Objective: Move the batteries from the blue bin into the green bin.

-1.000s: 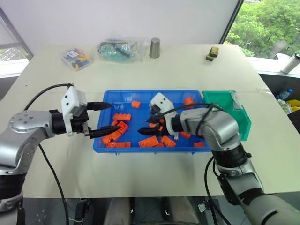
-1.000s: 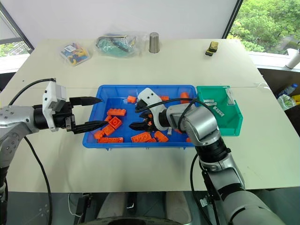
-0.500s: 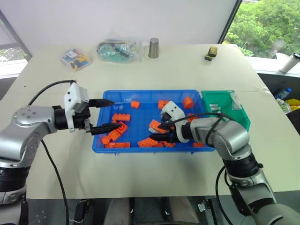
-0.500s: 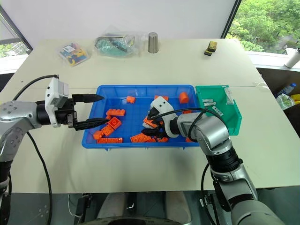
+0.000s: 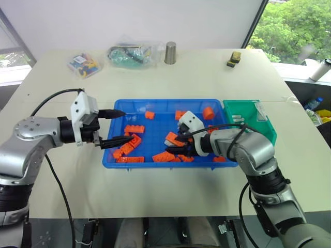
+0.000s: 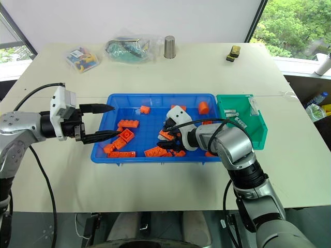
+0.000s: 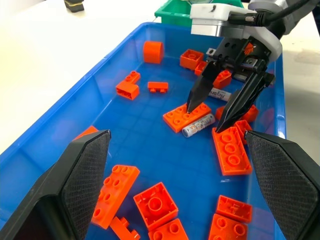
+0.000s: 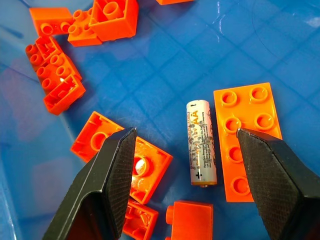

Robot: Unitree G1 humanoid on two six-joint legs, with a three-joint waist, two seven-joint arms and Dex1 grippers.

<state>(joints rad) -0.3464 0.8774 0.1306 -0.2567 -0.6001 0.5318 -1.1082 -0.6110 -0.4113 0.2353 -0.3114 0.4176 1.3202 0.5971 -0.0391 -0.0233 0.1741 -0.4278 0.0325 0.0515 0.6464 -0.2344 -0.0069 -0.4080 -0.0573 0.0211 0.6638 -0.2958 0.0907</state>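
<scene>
The blue bin (image 5: 155, 164) lies mid-table with orange bricks and batteries in it. One silver battery (image 8: 201, 142) lies flat on the bin floor beside a flat orange brick (image 8: 246, 135). My right gripper (image 7: 206, 118) hangs open just above that battery (image 7: 198, 125), one finger on either side, touching nothing. A second battery (image 7: 220, 94) peeks out behind its fingers. My left gripper (image 5: 125, 125) is open and empty over the bin's left end. The green bin (image 5: 266, 135) stands against the blue bin's right end and holds small silver pieces (image 6: 231, 112).
Orange bricks (image 5: 134, 129) are scattered over the blue bin's floor, thickest along its front wall. At the table's far side stand a metal cup (image 5: 170, 52), two plastic bags (image 5: 129, 54) of parts and a small dark object (image 5: 234, 58).
Over the first half second my right gripper shifted right and lower inside the blue bin, still open; since then it has held still. The left gripper has not moved.
</scene>
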